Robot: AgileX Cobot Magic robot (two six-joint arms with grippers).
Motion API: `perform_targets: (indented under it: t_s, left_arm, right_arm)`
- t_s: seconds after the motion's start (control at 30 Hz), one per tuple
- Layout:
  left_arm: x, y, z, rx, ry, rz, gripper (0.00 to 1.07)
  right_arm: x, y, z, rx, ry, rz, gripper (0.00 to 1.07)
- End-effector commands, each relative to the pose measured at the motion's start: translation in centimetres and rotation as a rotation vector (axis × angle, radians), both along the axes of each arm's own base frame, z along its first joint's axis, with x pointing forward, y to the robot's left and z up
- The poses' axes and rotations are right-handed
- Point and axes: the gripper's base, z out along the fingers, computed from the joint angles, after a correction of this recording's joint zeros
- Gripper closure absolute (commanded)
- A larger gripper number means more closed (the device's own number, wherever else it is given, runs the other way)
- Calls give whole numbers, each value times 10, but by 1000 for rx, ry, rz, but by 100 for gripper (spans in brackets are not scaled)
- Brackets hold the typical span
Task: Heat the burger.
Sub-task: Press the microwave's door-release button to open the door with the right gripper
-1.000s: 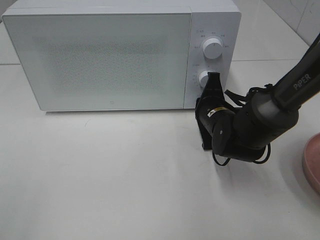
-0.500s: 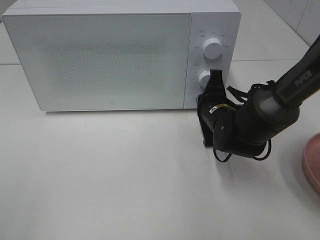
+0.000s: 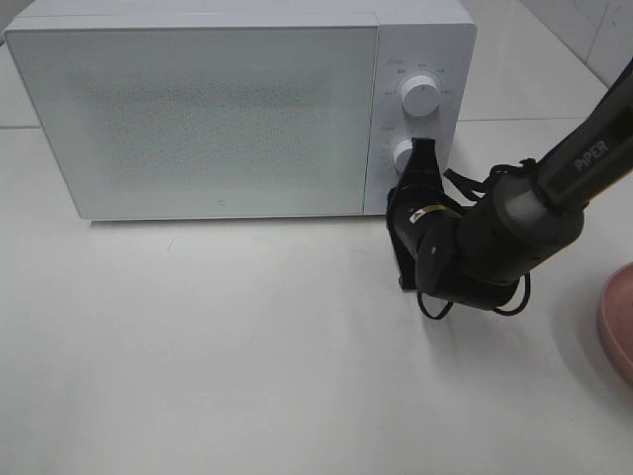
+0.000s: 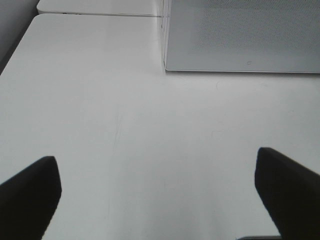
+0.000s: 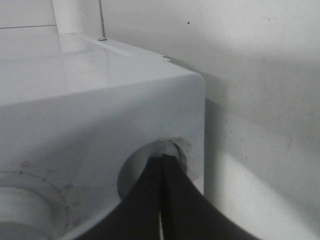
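Exterior high view: a white microwave [image 3: 198,109] stands at the back of a pale table [image 3: 247,346], its frosted door [image 3: 198,124] shut flush with the casing. The control panel to the right of the door carries two round white dials, an upper knob [image 3: 421,96] and a lower knob [image 3: 404,155]. The right arm reaches in from the right edge of the view, and the right gripper [image 3: 423,150] points its black tip at the lower knob. The rim of a pink plate [image 3: 618,322] shows at the right edge of the table, well apart from the microwave.

Right wrist view: the right gripper [image 5: 162,161] is clenched, its two dark fingers [image 5: 142,200] pressed together with only a thin seam between them and nothing held. The joined tips lie against the front of the lower knob [image 5: 172,149]; whether they press on it or sit just off it cannot be told.

Left wrist view: the left gripper [image 4: 157,187] is released, its fingers [image 4: 30,192] spread wide over bare table with nothing between them. A lower corner of the microwave [image 4: 240,35] lies ahead of it.

Burger: it shows in no view, so its place cannot be told.
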Motion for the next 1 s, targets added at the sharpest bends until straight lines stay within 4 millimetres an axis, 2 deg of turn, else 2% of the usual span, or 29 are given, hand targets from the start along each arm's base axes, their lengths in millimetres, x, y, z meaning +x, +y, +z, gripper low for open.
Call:
perform_targets:
  t_s: [0.03, 0.53, 1.0]
  left_arm:
    - [-2, 0, 0, -1, -29, 2, 9]
    - [-2, 0, 0, -2, -29, 1, 9]
    - [-2, 0, 0, -2, -29, 1, 9]
  right_arm:
    - [15, 3, 12, -4, -104, -7, 107]
    - [42, 10, 25, -26, -231, -49, 107]
    - [41, 11, 26, -23, -232, -49, 107]
